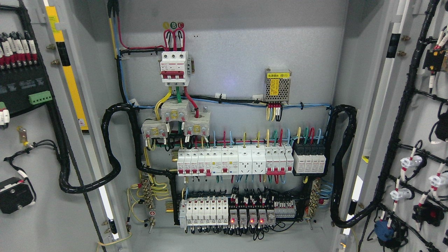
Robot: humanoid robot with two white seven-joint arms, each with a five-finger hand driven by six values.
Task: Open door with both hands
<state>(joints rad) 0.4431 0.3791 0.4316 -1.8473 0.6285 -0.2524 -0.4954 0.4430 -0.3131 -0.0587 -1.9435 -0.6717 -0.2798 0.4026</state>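
Both cabinet doors stand wide open. The left door (38, 157) fills the picture's left edge, showing its inner face with wiring and terminal blocks. The right door (416, 140) fills the right edge, its inner face carrying a black cable harness and indicator parts. Between them the cabinet's back panel (238, 42) is fully exposed. Neither of my hands nor any arm shows in the head view.
On the back panel sit a red-handled main breaker (174, 67), a small power supply (277, 86), a row of breakers and sockets (234, 161) and a lower row of relays with red lights (241, 211). Thick black cable looms (112, 154) hang at both sides.
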